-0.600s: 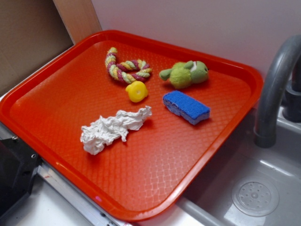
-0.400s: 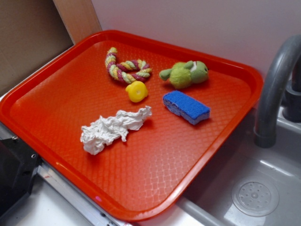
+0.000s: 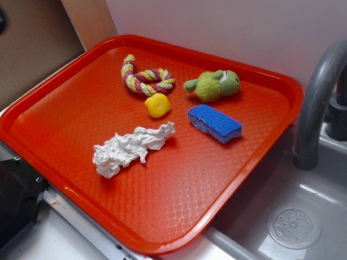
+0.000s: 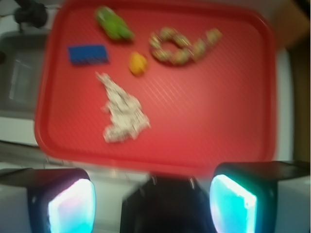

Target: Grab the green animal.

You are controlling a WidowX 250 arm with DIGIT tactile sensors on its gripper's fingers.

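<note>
The green animal [image 3: 213, 85] is a small lime-green plush with a white patch, lying on the far right part of the red tray [image 3: 162, 216]. The blurred wrist view shows the green animal [image 4: 113, 23] near the top left of the tray [image 4: 233, 145]. My gripper [image 4: 152, 204] hangs high above the tray's near edge, far from the animal. Its two glowing pads [image 4: 73, 208] stand wide apart with nothing between them, so it is open. The exterior view shows only a dark sliver at the top left corner, not the fingers.
On the tray lie a twisted rope toy [image 3: 145, 78], a small yellow piece [image 3: 158, 105], a blue sponge [image 3: 214, 123] and a crumpled white paper [image 3: 130, 148]. A grey faucet [image 3: 314, 108] and a sink with its drain [image 3: 294, 227] stand to the right.
A dark sliver has appeared at the top left corner of the exterior view. The things on the tray have not moved.
</note>
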